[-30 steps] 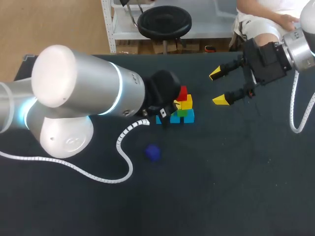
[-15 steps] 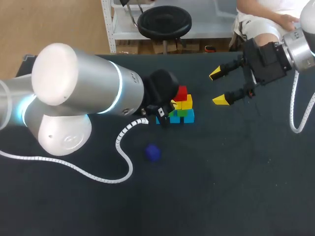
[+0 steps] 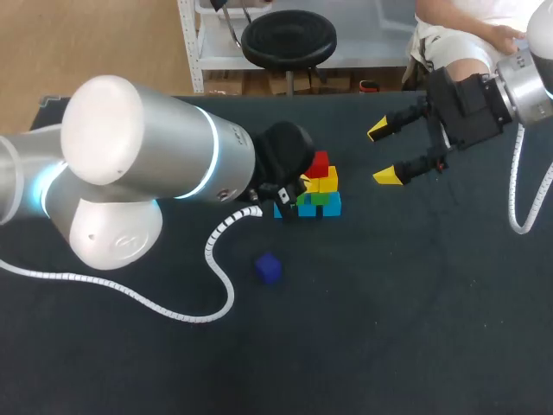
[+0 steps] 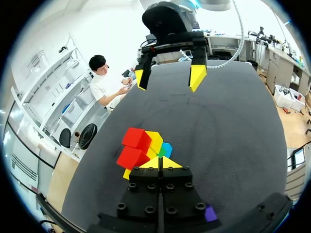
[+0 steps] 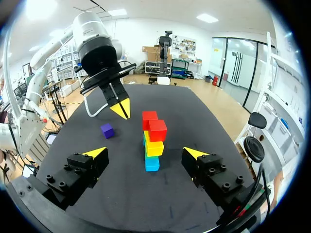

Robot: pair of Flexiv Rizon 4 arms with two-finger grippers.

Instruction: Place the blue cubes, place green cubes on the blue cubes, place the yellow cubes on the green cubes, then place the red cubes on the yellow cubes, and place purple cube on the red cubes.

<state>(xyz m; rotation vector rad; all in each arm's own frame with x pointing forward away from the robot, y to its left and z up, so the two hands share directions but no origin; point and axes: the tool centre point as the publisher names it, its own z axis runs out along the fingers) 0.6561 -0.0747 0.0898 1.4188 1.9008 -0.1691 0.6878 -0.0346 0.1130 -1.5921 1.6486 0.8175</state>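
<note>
Jaws: L gripper [image 4: 160, 163] tips together beside cube stack [image 3: 321, 186], R gripper [image 3: 382, 154] wide apart, purple cube [image 3: 269, 267] lying apart.

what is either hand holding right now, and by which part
Nothing is held. The left hand is shut and empty beside the stack; the right hand is open and empty.

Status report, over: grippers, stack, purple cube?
Left gripper shut, empty, beside the cube stack. Right gripper open, standing off. Red cubes top the stack; purple cube on the table, unplaced.
</note>
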